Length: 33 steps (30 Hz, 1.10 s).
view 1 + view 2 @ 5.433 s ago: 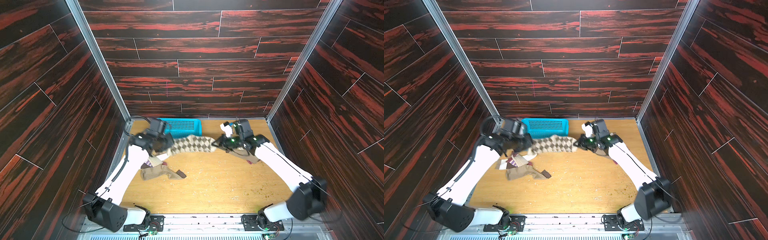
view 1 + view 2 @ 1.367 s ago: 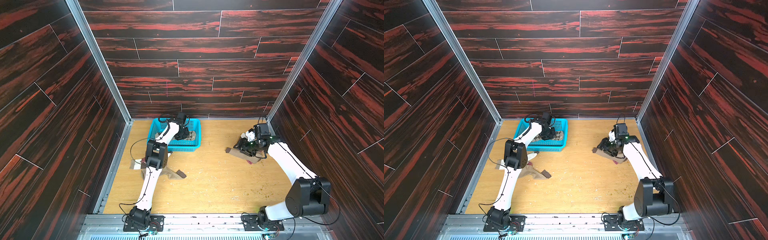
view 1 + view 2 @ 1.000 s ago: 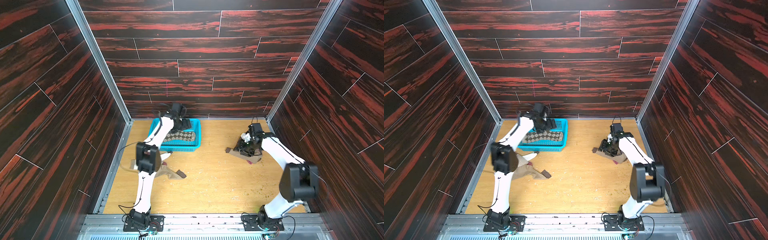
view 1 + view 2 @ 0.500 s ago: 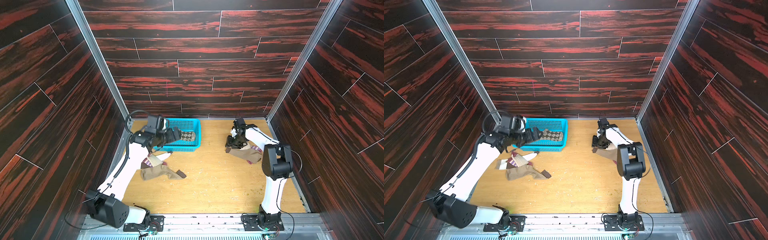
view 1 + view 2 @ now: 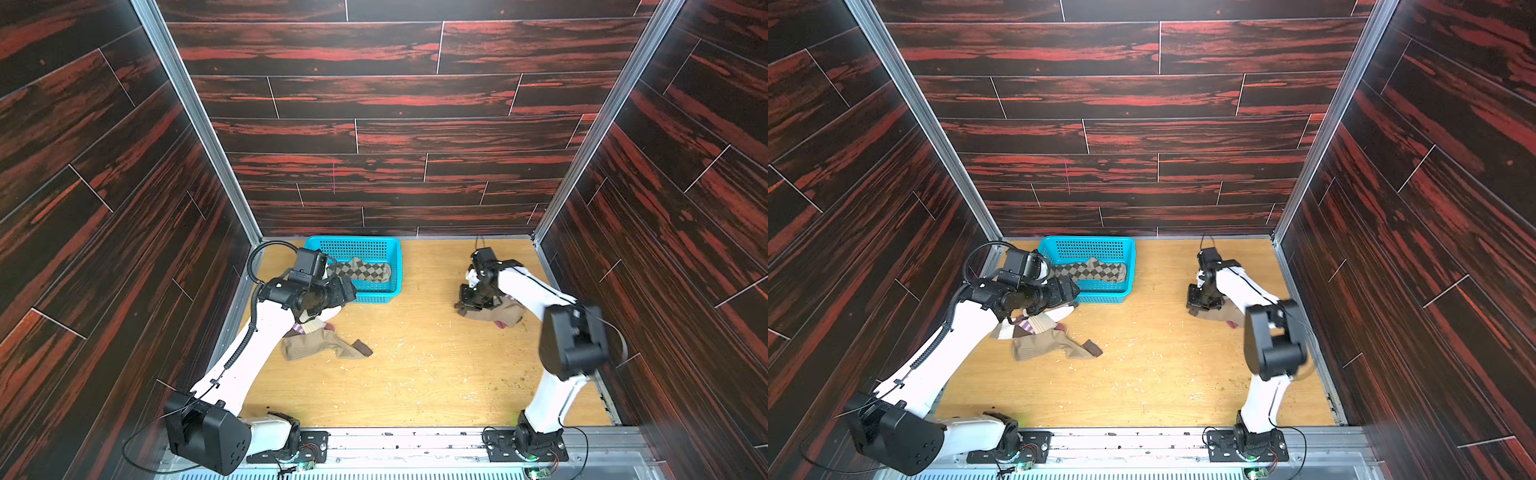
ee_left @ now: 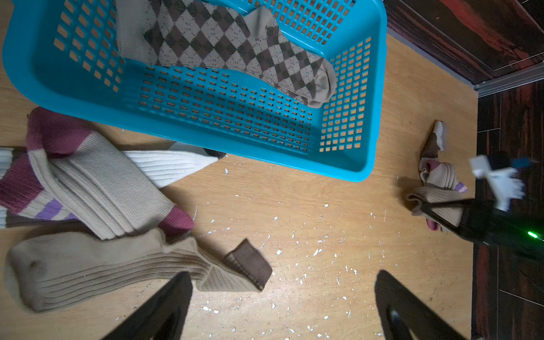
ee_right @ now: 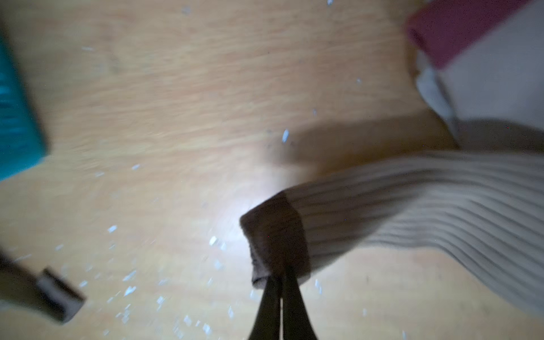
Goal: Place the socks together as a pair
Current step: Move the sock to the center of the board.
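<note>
The tan-brown argyle socks [image 5: 361, 270] [image 6: 229, 50] lie in the blue basket [image 5: 397, 266]. On the left, a plain tan sock with a brown cuff [image 5: 316, 347] [image 6: 103, 265] lies beside a maroon-beige sock with purple stripes [image 6: 97, 182] and a white sock [image 6: 164, 164]. My left gripper [image 5: 347, 291] [image 6: 283, 275] hovers open over this pile, holding nothing. On the right, my right gripper [image 5: 471, 305] [image 7: 282, 273] is shut on the brown cuff of another plain tan sock [image 7: 397, 212] [image 5: 494, 313]. A maroon-beige sock [image 7: 485, 73] lies next to it.
The basket [image 5: 1129, 266] stands at the back left of the wooden table [image 5: 415, 374]. White flecks are scattered over the board. Dark wood-patterned walls close in on three sides, and the right pile lies near the right wall.
My left gripper has drawn back from the basket, leaving the argyle socks inside, and now hangs over the left pile. My right gripper has closed on the tan sock's cuff.
</note>
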{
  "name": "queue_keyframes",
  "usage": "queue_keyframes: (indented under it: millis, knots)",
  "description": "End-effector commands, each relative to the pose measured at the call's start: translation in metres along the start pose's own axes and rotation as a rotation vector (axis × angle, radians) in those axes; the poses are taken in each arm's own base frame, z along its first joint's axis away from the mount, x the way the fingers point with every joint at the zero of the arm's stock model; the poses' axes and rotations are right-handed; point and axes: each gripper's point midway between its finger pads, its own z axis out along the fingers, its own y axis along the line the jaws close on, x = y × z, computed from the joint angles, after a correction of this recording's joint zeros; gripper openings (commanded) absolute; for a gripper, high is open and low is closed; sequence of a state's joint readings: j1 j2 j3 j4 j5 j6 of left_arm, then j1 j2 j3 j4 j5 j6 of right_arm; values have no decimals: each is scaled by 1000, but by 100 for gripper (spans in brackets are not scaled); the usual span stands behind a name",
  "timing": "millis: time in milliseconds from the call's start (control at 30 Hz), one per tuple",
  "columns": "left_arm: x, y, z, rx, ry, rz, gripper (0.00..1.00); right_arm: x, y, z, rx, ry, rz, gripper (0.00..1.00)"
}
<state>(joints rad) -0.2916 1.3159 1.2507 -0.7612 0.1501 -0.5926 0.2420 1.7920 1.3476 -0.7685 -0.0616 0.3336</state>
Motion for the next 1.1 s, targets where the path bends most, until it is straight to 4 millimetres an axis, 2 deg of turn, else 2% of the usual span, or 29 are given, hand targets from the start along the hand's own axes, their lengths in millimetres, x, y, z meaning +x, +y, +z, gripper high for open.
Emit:
queue_keyframes:
  millis: [0, 67, 167, 400, 600, 767, 867, 967, 1067]
  knots:
    - [2, 2, 6, 1, 16, -5, 98, 7, 20, -30, -100, -49, 31, 0]
    - [4, 1, 9, 3, 25, -3, 97, 21, 24, -38, -135, -28, 50, 0]
    - [9, 3, 13, 4, 41, -2, 97, 46, 41, -38, -193, -7, 63, 0]
    - [24, 15, 20, -26, 57, -11, 97, 105, 110, 4, -316, 142, 55, 0]
    - [37, 27, 18, -51, 60, -19, 97, 135, 169, 13, -398, 247, -32, 0]
    - [48, 33, 17, -54, 59, -28, 97, 153, 185, 18, -406, 303, -99, 1]
    - [56, 36, 16, -52, 59, -37, 97, 159, 184, 12, -424, 307, -125, 44]
    - [64, 36, 13, -46, 60, -32, 97, 160, 175, -1, -420, 292, -150, 57]
    - [72, 31, 11, -34, 59, -13, 97, 158, 167, -24, -447, 275, -164, 62]
